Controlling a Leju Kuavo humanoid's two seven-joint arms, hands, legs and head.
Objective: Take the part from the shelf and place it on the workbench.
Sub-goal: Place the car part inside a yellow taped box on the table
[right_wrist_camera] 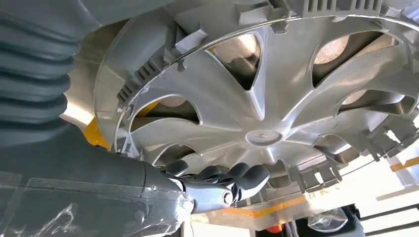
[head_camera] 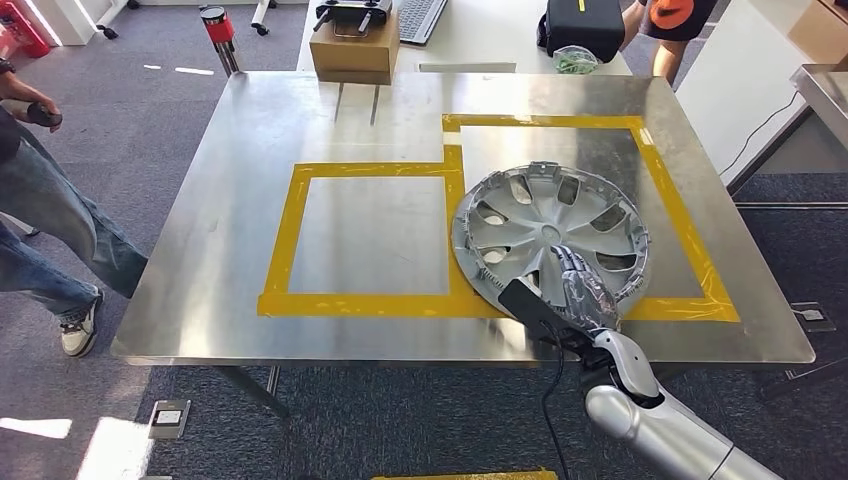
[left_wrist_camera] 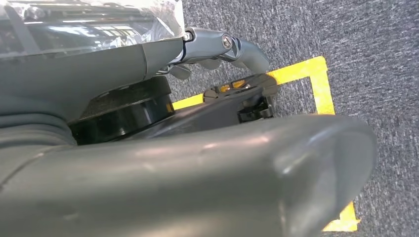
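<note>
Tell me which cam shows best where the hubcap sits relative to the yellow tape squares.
Head view. It shows the whole hubcap on the workbench, mostly in the right tape square, its edge overlapping the tape shared with the left square, right hand on it. Right wrist view shows spokes and rim close up with scraps of tape. Left wrist view shows carpet.

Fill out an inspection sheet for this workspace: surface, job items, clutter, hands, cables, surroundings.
Surface: steel workbench with two yellow tape frames.
Job items: silver wheel cover lies inner side up, mostly in the right frame, its left edge over the tape between the frames.
Clutter: cardboard box at the far edge; green bag on the table behind.
Hands: right hand is over the cover's spokes near the centre; left hand hangs over the carpet, holding nothing.
Cables: black cable hangs by the right arm.
Surroundings: a person stands at the left, another beyond the bench; grey carpet.
</note>
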